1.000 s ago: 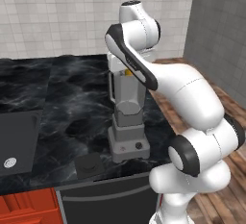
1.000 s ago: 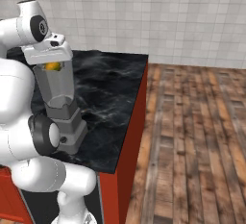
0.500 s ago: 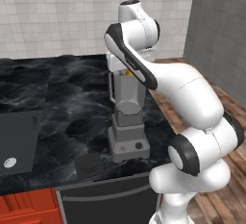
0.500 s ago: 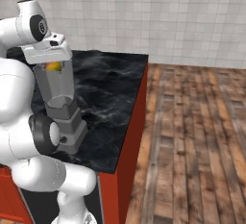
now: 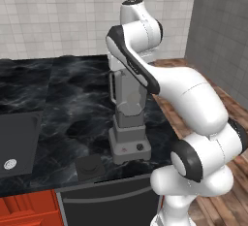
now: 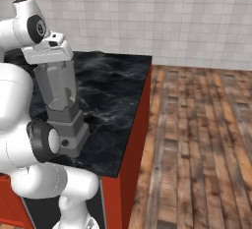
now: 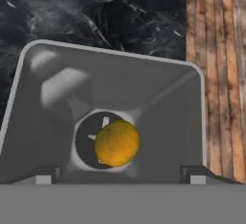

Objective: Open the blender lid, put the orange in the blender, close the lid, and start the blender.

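The orange (image 7: 116,143) lies at the bottom of the open blender (image 5: 128,118) jar, near the table's front right corner. The fingers (image 7: 117,179) stand open above it, empty. Next, rise straight clear, then fetch the blender lid (image 5: 90,166) by the front edge.

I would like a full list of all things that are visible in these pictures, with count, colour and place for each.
blender: one, grey, on the counter near its front edge.
orange: one, yellow-orange, at the bottom of the blender jar.
blender lid: one, dark, lying on the counter left of the blender base.
counter: one, black marble.
sink: one, dark, set in the counter at left.
floor: wooden planks, right of the counter.
gripper: one, dark fingertips, open above the jar.
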Tool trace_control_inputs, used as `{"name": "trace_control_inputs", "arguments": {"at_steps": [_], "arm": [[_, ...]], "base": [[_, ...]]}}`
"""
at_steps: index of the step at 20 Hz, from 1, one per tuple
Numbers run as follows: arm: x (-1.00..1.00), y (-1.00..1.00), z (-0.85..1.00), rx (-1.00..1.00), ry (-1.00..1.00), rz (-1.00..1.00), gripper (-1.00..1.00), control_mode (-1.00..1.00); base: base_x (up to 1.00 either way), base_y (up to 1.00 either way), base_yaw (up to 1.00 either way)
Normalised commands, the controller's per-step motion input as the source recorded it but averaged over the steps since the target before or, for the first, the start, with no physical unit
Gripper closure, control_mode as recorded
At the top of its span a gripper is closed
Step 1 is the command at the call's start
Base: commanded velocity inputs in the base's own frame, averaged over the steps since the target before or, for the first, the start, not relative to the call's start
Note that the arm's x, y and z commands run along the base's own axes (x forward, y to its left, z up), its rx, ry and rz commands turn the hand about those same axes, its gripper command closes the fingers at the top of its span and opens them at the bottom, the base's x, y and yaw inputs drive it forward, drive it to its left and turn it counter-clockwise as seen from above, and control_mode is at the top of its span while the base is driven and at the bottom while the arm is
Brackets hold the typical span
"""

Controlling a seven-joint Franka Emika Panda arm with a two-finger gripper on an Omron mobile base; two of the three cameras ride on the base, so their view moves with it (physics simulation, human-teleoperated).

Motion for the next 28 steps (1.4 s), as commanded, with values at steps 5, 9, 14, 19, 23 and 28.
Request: {"name": "trace_control_inputs", "arguments": {"at_steps": [5,9,14,19,23,28], "arm": [[-0.75,0.0,0.56,0.0,-0.23,-0.06,-1.0,-1.0],[-0.98,0.0,0.34,0.02,-0.24,-0.05,-1.0,-1.0],[-1.0,0.13,-0.11,0.0,-0.11,-0.04,-1.0,-1.0],[-0.84,0.49,-0.65,-0.01,0.0,0.0,-1.0,-1.0],[-0.6,0.85,-0.99,-0.03,0.01,0.0,-1.0,-1.0],[-0.2,1.0,-1.0,-0.08,0.1,0.0,-1.0,-1.0]], "base": [[0.0,0.0,0.0],[0.0,0.0,0.0],[0.0,0.0,0.0],[0.0,0.0,0.0],[0.0,0.0,0.0],[0.0,0.0,0.0]]}}
